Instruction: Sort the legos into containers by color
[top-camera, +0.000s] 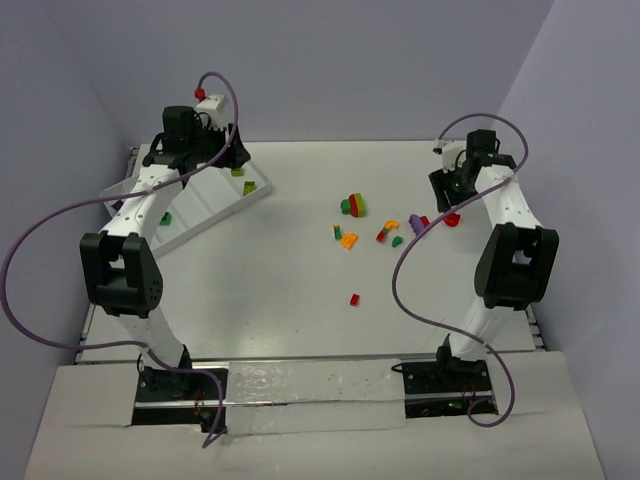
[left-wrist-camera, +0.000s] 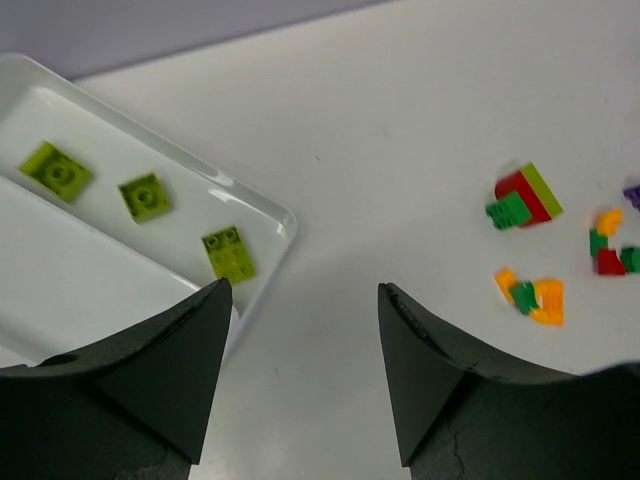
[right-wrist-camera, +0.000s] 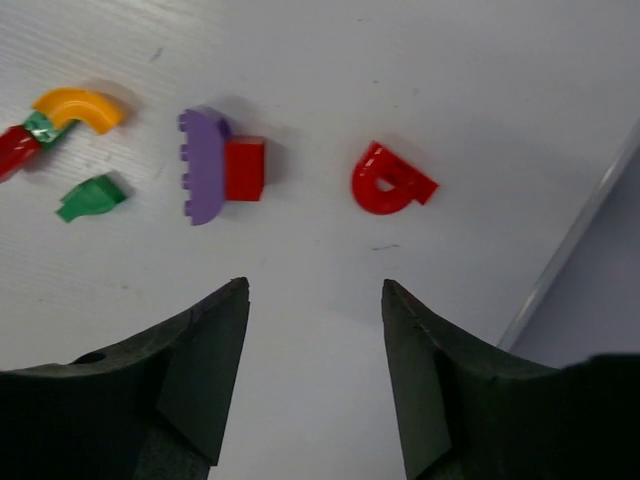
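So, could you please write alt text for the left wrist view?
Three lime bricks lie in the white tray at left; the open left gripper hangs over the table, with red, green and orange bricks scattered at right.

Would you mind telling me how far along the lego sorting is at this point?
Done: three lime bricks lie in one compartment of the white tray. In hand: nothing; the left gripper and right gripper are open and empty. Left: the red arch, purple brick, red-and-lime stack and more, loose on the table.
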